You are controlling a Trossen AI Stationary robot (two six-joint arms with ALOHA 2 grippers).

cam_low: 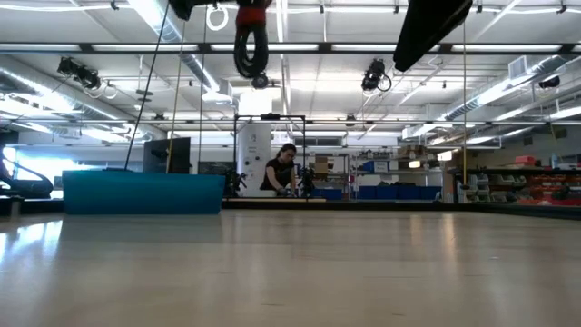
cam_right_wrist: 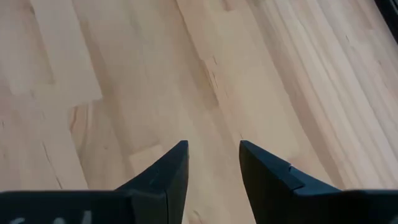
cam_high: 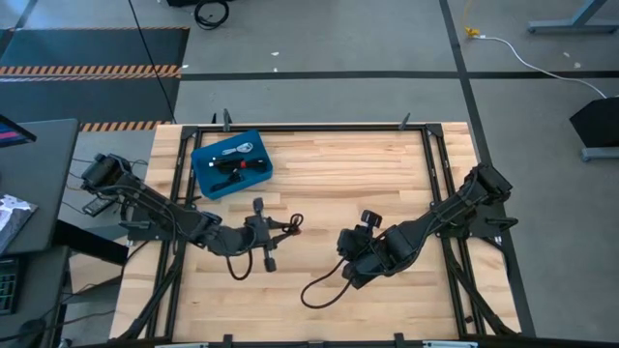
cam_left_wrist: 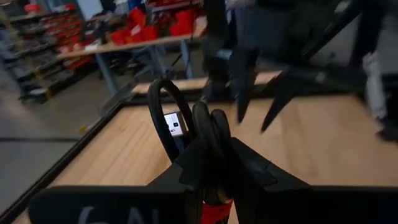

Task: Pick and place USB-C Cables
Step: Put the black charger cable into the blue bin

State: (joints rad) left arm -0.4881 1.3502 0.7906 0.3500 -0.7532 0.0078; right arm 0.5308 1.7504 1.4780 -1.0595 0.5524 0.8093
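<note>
My left gripper (cam_high: 282,228) is shut on a small black coiled cable with a red band (cam_left_wrist: 186,124), left of the table's middle. In the low view the coil (cam_low: 251,41) hangs high above the tabletop. A blue tray (cam_high: 205,179) at the far left holds a whitish-grey coil (cam_high: 238,149) and black coils (cam_high: 228,167) with a spot of red. My right gripper (cam_right_wrist: 213,163) is open and empty over bare wood; in the high view it (cam_high: 346,256) is right of the table's middle. My left gripper pinches the black coil between its two fingers, near the red band (cam_left_wrist: 216,211) at the coil's gathered end. Several loops (cam_left_wrist: 163,106) stick out past the fingertips. The coil is lifted clear of the table.
My right arm's own black cable hangs in a loose loop above the wood, on the near side of my right gripper. A black frame (cam_high: 319,127) runs along the table's edges. A person (cam_low: 278,173) stands far off in the room beyond the table.
</note>
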